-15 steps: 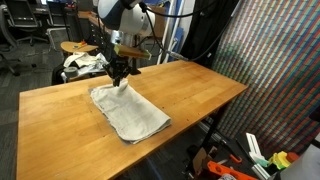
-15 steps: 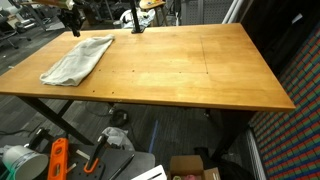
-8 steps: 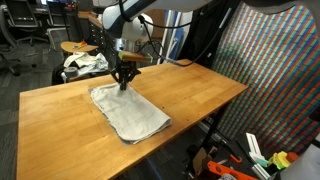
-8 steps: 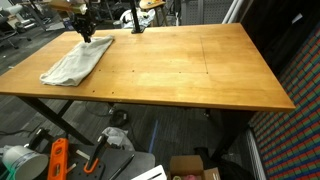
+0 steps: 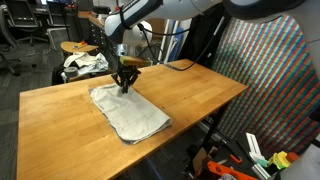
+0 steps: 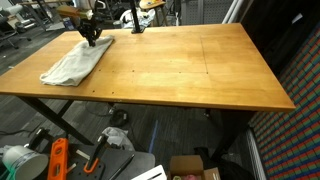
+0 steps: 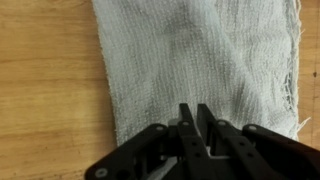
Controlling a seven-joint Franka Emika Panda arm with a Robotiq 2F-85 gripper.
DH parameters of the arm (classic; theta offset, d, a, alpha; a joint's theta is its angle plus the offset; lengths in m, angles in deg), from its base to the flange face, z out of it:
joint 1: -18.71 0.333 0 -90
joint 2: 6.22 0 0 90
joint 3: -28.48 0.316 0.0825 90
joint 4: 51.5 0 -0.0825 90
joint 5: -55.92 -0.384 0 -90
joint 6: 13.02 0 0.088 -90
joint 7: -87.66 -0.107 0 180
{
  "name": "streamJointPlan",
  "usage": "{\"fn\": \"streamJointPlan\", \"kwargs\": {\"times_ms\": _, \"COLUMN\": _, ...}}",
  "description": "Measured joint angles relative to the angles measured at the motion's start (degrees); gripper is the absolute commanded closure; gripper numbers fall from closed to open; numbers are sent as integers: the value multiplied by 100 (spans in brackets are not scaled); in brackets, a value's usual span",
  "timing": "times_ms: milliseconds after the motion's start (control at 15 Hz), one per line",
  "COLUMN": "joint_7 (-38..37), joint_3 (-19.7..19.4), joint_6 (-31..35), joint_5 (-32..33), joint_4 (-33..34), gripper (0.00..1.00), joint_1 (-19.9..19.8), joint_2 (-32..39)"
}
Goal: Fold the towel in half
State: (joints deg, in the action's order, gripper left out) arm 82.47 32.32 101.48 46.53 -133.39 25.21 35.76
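Jaws of the gripper (image 7: 196, 118) stand nearly together, with only a thin slit between the two dark fingertips, and no cloth shows caught between them. In the wrist view it points down over one short end of the towel (image 7: 200, 50), about midway across the width. In both exterior views it hangs just above that same far end (image 5: 124, 82) (image 6: 92, 36).

The towel lies as a long rectangle (image 5: 128, 112) near one end of the desk (image 5: 190, 95). It is flat but not smooth, and from the side it looks a little rumpled (image 6: 75, 62). Whether it is one layer or already doubled I cannot tell.

My reading is that the step in hand is at the edge: lowering the nearly closed jaws onto this end. If the fold is not yet made, the next move calls for opening the jaws, coming down onto the hem, pinching it cleanly, and carrying it over to the opposite end without dragging the rest.

The cloth is thin and pale grey-white, with a coarse, open, gauzy weave, soft creases and one wavy, slightly frayed side. It should drape and slip easily. The desk (image 7: 50, 80) is smooth, varnished, honey-coloured wood.
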Motion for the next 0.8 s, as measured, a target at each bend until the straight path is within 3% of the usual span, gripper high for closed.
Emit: {"fn": "streamJointPlan", "kwargs": {"times_ms": 800, "joint_7": -44, "joint_3": -59, "joint_6": 182, "joint_5": 0, "joint_4": 378, "gripper": 85, "joint_1": -189, "joint_2": 407}}
